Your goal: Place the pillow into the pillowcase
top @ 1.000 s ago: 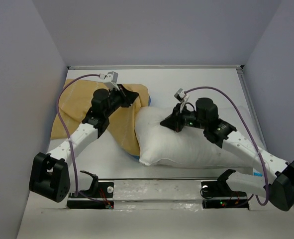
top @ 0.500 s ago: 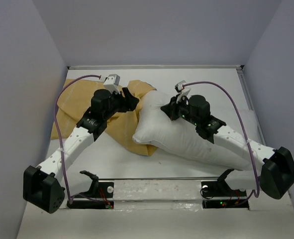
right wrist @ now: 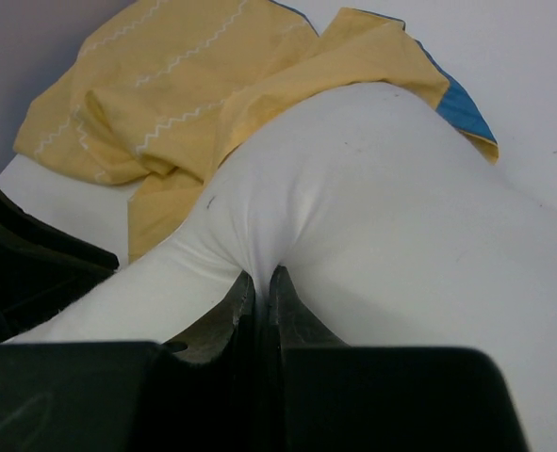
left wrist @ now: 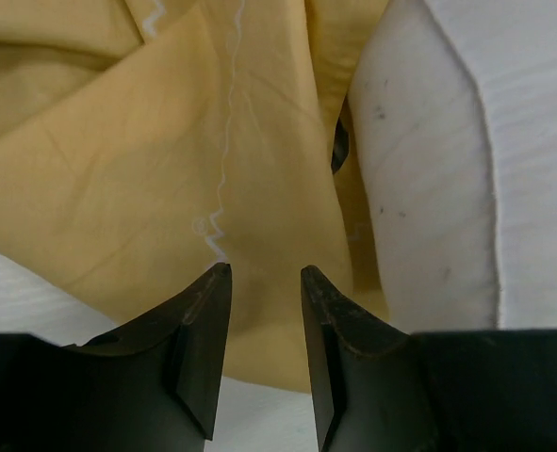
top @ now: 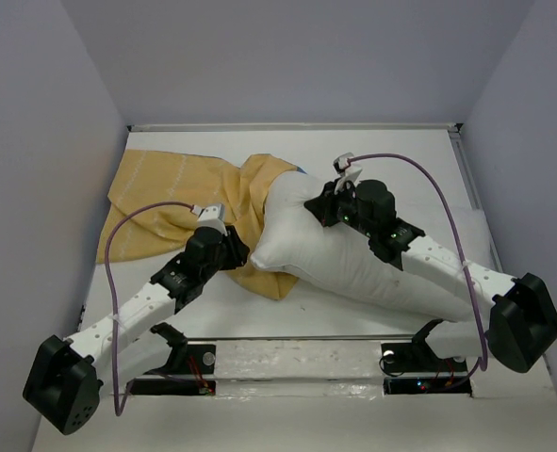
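Note:
The white pillow (top: 363,264) lies across the middle of the table, its far-left end pushed against the pillowcase (top: 165,198). The pillowcase is crumpled, mustard-yellow side up, at the far left. My right gripper (top: 321,209) is shut on a pinch of pillow fabric (right wrist: 261,275) at that end. The pillowcase's yellow folds (right wrist: 155,104) and a blue strip (right wrist: 459,105) lie just beyond the pillow (right wrist: 401,235). My left gripper (top: 237,252) is open and empty, with its fingertips (left wrist: 266,273) over the pillowcase's near edge (left wrist: 165,160), beside the pillow's corner (left wrist: 429,188).
Grey walls close in the table on the left, back and right. A metal rail with two black mounts (top: 297,363) runs along the near edge. My left arm's black wrist (right wrist: 24,264) shows at the left of the right wrist view.
My left arm has let go of the pillowcase's top and pulled back to its near edge, now open. The pillowcase has spread flatter. My right gripper has moved its end of the pillow a little farther back.

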Action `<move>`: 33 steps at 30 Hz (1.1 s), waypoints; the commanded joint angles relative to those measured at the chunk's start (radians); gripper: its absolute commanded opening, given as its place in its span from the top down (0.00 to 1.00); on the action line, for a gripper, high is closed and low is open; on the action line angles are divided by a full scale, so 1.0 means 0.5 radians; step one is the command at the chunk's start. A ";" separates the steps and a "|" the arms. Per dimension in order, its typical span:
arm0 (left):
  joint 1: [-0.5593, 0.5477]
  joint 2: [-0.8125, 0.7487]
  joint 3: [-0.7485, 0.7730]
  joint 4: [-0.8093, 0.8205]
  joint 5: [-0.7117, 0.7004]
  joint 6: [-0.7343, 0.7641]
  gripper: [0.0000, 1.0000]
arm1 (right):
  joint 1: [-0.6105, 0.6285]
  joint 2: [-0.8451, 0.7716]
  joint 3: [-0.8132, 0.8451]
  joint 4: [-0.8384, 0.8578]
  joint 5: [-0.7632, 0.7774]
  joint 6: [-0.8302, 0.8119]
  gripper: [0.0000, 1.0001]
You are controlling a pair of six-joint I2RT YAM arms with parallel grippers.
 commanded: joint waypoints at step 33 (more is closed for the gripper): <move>-0.273 0.469 -0.066 0.765 0.310 -0.085 0.38 | -0.056 -0.175 -0.096 0.315 -0.106 0.118 1.00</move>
